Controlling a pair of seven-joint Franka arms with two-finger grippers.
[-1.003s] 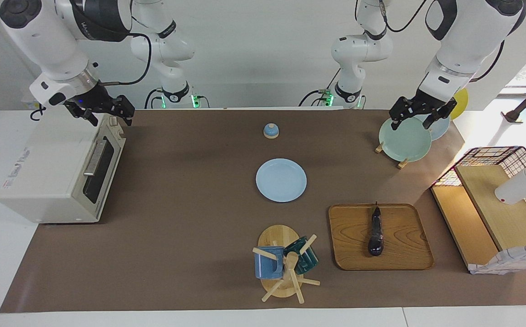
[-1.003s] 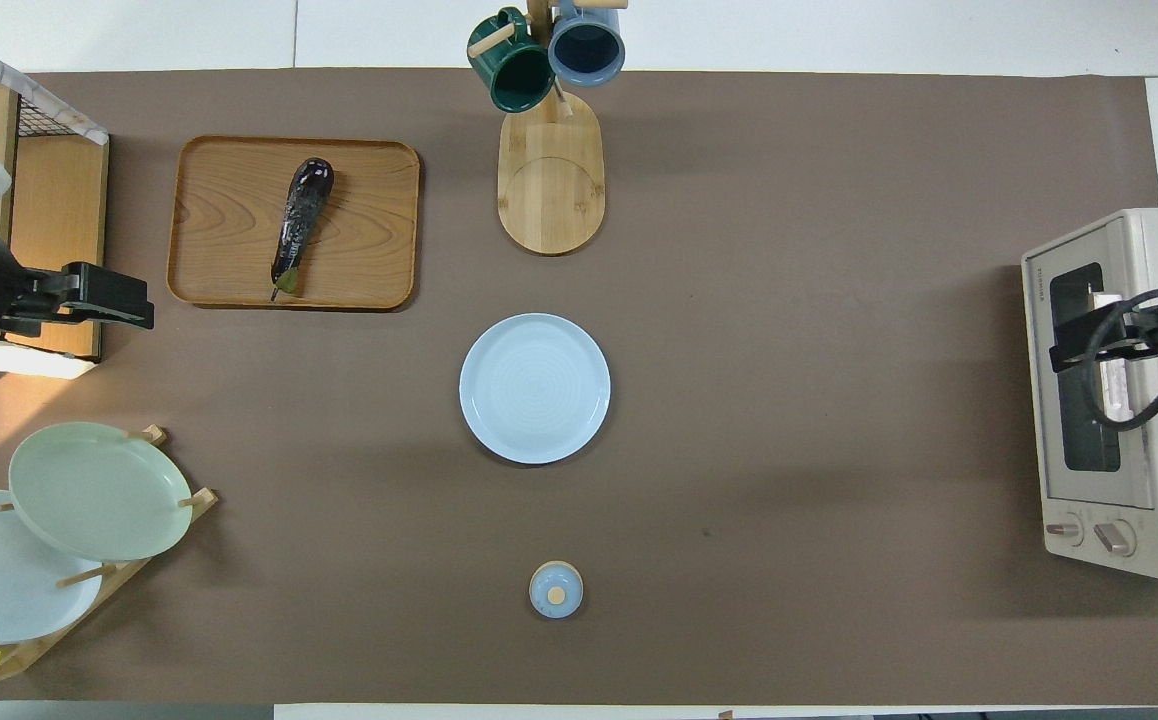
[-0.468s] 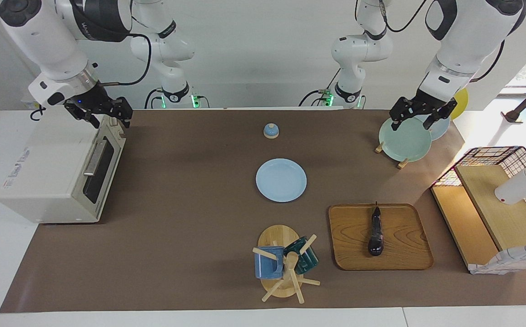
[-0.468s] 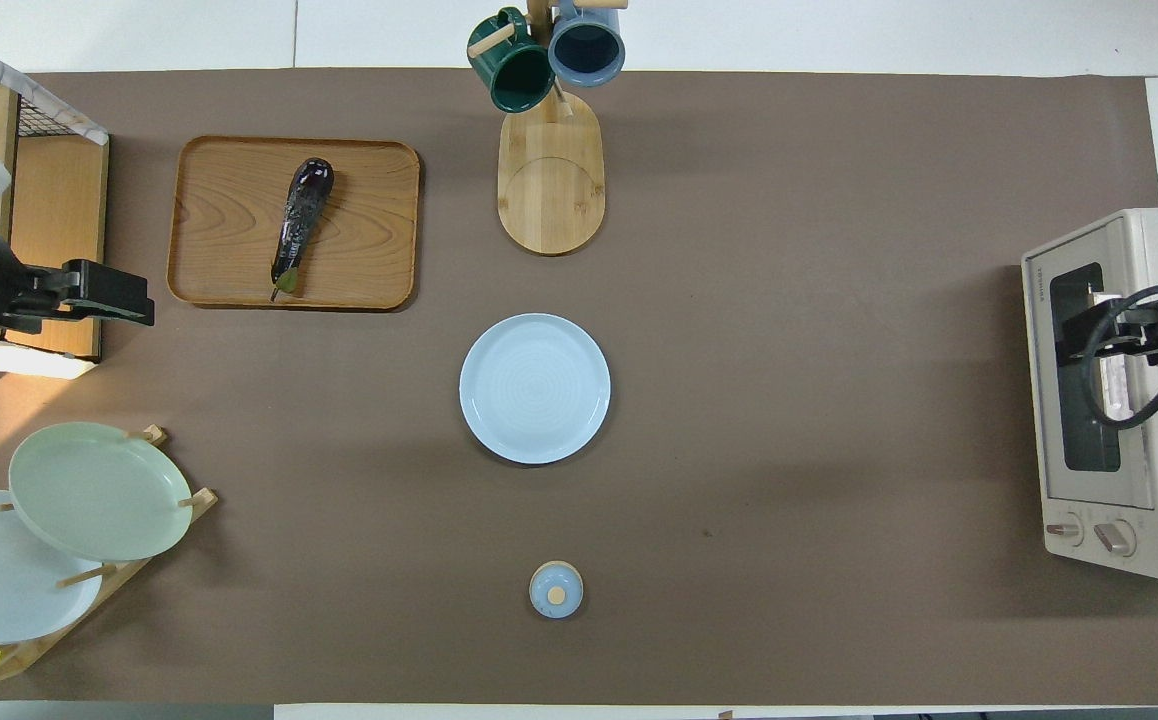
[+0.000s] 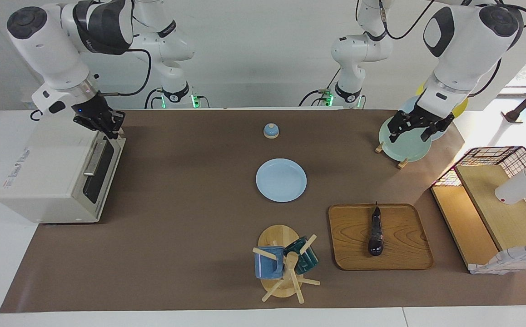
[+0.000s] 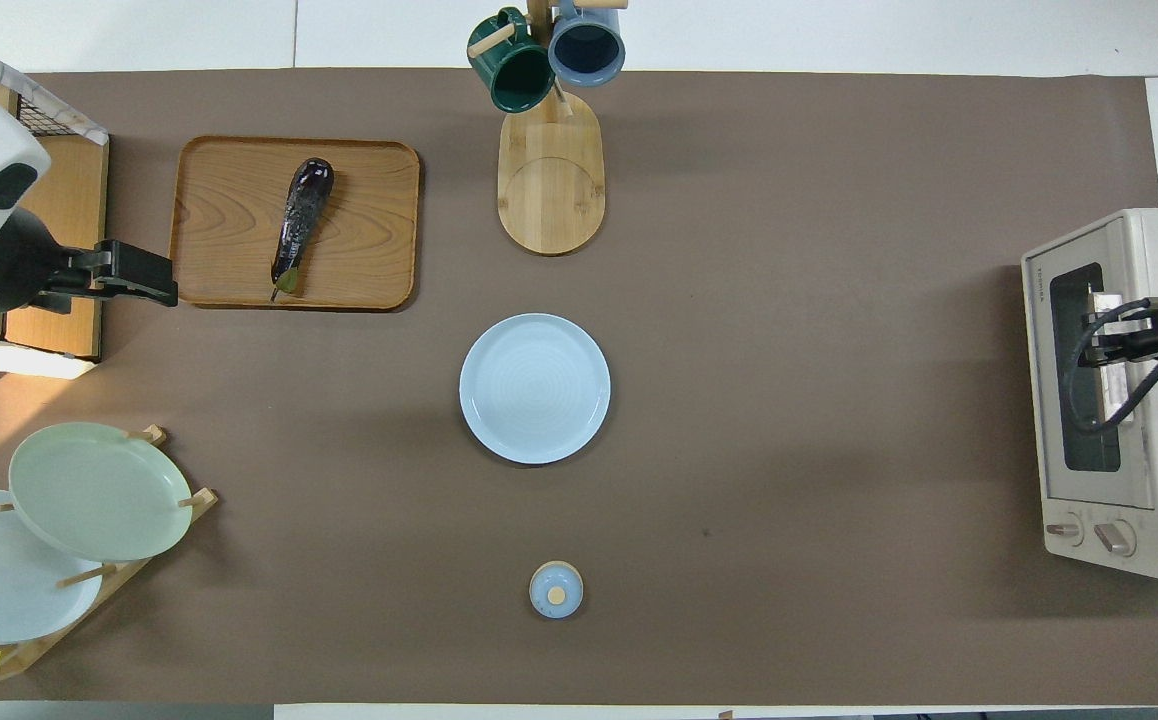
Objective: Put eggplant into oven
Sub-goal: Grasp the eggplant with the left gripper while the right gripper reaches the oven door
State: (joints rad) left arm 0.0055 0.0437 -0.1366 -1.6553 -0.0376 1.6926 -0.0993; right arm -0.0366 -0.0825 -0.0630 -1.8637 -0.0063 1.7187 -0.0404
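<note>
The dark purple eggplant [image 5: 375,231] [image 6: 301,225] lies on a wooden tray [image 5: 404,254] [image 6: 229,220] toward the left arm's end of the table. The off-white oven [image 5: 49,177] [image 6: 1154,400] stands at the right arm's end with its dark glass door closed. My right gripper [image 5: 110,129] [image 6: 1094,338] is shut, over the oven's top front edge by the door handle [image 5: 94,158]. I cannot tell whether it touches the handle. My left gripper [image 5: 414,129] [image 6: 157,291] is open and holds nothing, over the mat between the plate rack and the tray.
A light blue plate [image 5: 281,180] sits mid-table, with a small blue bell [image 5: 270,131] nearer the robots. A wooden mug stand [image 5: 283,263] with two mugs stands beside the tray. A plate rack [image 5: 404,141] and a wire shelf [image 5: 494,200] fill the left arm's end.
My right gripper has closed its fingers and shifted slightly over the oven's front. My left gripper has moved a little toward the tray, still open.
</note>
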